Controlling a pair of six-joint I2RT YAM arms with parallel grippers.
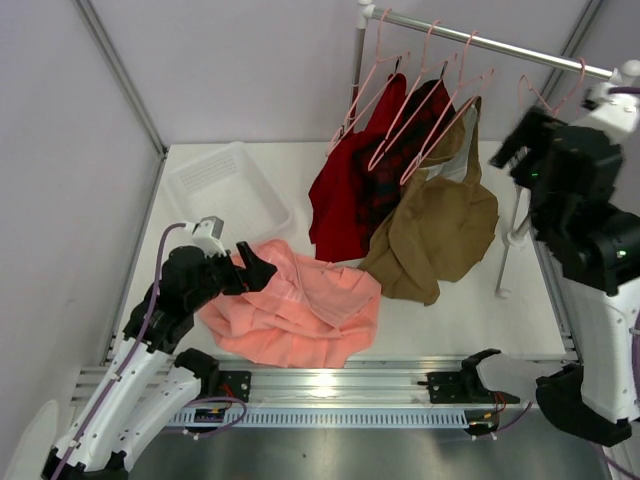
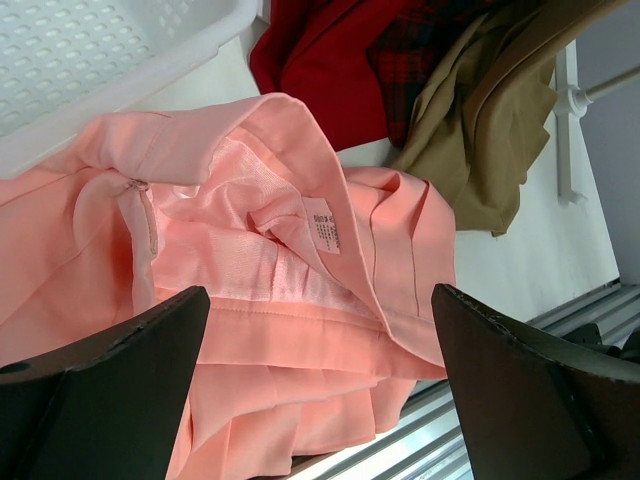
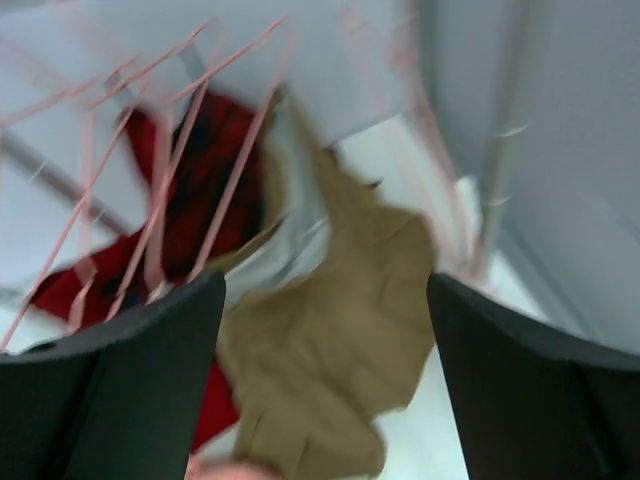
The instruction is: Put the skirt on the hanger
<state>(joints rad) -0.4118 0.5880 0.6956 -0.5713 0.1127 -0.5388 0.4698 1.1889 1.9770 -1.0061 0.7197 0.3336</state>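
I am holding my left gripper (image 1: 254, 274) wide open over the skirt (image 1: 305, 318), my right gripper (image 1: 512, 145) gaping empty near the rail (image 1: 480, 42).

The white table (image 1: 470, 320) holds a pink skirt (image 1: 300, 315) in a heap near the front; a white basket (image 1: 225, 190) sits behind it, left; a red cloth (image 1: 335, 215) and a brown cloth (image 1: 440, 235) droop onto the middle; a pole (image 1: 505, 265) stands at the right.

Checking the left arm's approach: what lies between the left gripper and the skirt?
Nothing. In the left wrist view, the skirt and part of the metal rails at the table's front edge show between the fingers of the open left gripper.
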